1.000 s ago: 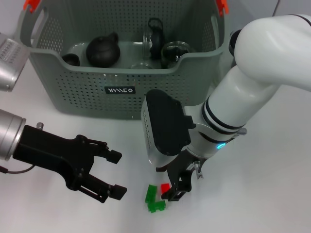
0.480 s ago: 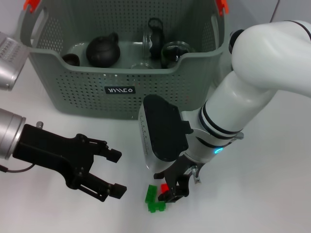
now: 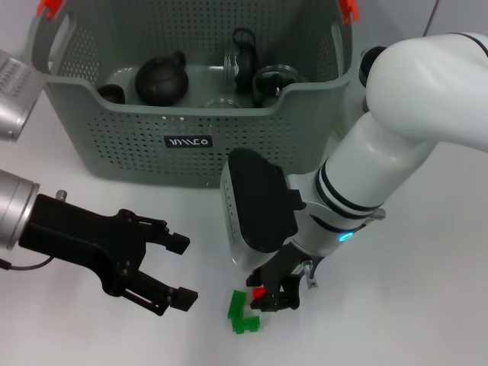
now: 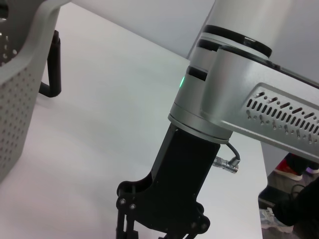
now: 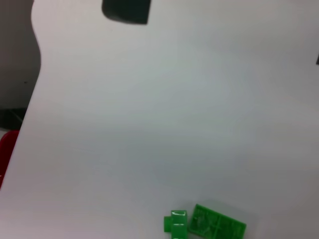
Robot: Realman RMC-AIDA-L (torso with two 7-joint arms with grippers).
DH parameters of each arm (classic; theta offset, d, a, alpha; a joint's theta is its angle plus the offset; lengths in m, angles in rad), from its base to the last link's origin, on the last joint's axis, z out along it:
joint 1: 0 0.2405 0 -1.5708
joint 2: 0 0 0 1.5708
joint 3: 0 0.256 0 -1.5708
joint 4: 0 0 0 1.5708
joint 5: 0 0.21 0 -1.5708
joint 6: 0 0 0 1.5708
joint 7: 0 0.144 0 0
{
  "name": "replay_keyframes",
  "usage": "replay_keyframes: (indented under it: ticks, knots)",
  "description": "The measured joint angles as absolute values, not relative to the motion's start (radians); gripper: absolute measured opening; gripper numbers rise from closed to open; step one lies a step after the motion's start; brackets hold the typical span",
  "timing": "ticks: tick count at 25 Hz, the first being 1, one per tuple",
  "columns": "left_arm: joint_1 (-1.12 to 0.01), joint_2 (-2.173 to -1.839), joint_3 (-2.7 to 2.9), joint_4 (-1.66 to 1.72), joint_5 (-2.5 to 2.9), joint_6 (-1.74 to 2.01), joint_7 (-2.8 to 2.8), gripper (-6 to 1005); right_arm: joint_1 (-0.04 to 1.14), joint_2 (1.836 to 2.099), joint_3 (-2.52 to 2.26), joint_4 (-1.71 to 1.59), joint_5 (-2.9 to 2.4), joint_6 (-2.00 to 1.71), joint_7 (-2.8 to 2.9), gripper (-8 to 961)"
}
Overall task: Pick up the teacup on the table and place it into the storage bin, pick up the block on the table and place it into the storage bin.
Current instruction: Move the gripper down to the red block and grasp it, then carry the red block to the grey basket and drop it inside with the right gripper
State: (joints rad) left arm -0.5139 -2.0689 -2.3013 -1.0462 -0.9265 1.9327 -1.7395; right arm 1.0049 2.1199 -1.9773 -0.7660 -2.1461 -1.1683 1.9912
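My right gripper [image 3: 272,296] hangs low over the table, closing on a small red block [image 3: 259,293]. That block does not show in the right wrist view [image 5: 6,149]. Green blocks [image 3: 242,313] lie on the table just beside it [image 5: 207,221]. The grey perforated storage bin [image 3: 191,141] stands behind. Inside it, a small dark teacup [image 3: 112,93] sits next to a black teapot [image 3: 160,76]. My left gripper [image 3: 179,271] hovers open to the left of the blocks, holding nothing.
The bin also holds a glass jug with a black lid [image 3: 244,61] and a glass cup [image 3: 273,80]. Orange clips [image 3: 49,8] sit on its rim. The left wrist view shows the bin's wall [image 4: 20,74] and the right arm's black gripper [image 4: 159,219].
The right gripper has shifted slightly left and stayed at the same height with the red block between its fingers. The left arm and the green blocks have not moved.
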Motion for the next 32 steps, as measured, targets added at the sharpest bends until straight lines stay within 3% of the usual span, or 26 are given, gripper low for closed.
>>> replay_keyframes:
  ticks: [9, 15, 24, 32]
  knots:
    - [-0.514, -2.066, -2.304, -1.046, -0.926, 1.933, -1.739, 964, 1.007, 2.113, -1.974, -0.777, -2.151, -1.185, 2.018, 224]
    - [-0.514, -2.064, -2.304, -1.046, -0.926, 1.938, -1.740, 964, 0.981, 2.098, -1.864, -0.848, -2.210, -1.244, 2.044, 204]
    - [-0.514, -2.067, -2.308, -1.047, -0.931, 1.927, -1.715, 964, 0.916, 2.099, -1.468, -1.094, -2.251, -1.390, 2.028, 206]
    - [-0.520, -2.066, -2.306, -1.046, -0.936, 1.922, -1.697, 964, 0.919, 2.098, -1.310, -1.150, -2.215, -1.240, 2.135, 209]
